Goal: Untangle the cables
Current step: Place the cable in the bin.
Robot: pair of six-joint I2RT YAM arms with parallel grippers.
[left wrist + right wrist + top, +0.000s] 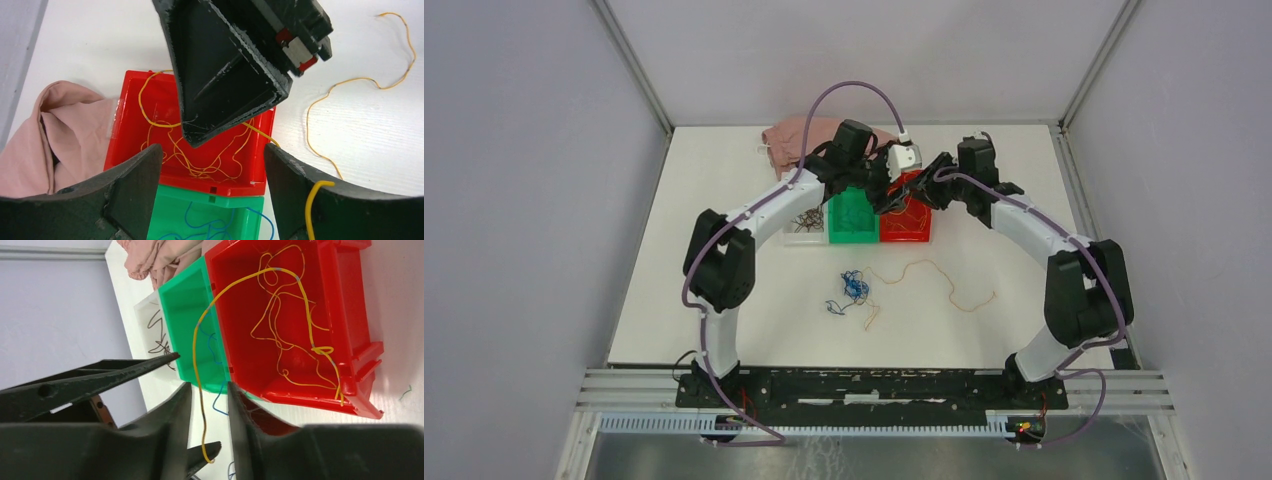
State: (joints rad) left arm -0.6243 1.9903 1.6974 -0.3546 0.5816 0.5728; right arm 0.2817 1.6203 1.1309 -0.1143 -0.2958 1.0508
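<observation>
- Right end effector [208, 390], barely parted, straddles a yellow cable [240, 280] arcing from the red bin [350, 315]; left end effector [212, 150] gapes, holding nothing.
- Pulling away could snag that cable and drag it out.
- Blue tangle [854, 287] lies on the desk [724, 320].

Top view: the left arm [769, 200] covers part of the clear bin [804, 240] and pink cloth [786, 135]; the far halves of the green bin [854, 232] and red bin [906, 239] lie under both it and the right arm [1024, 215]. The dark wires [807, 220] in the clear bin are too small to count. Left wrist view: the bottom edge cuts the green bin, the left edge the pink cloth. Right wrist view: a yellow wire [201, 430] drops between the fingers of the right gripper [209, 385]; contact cannot be told.
</observation>
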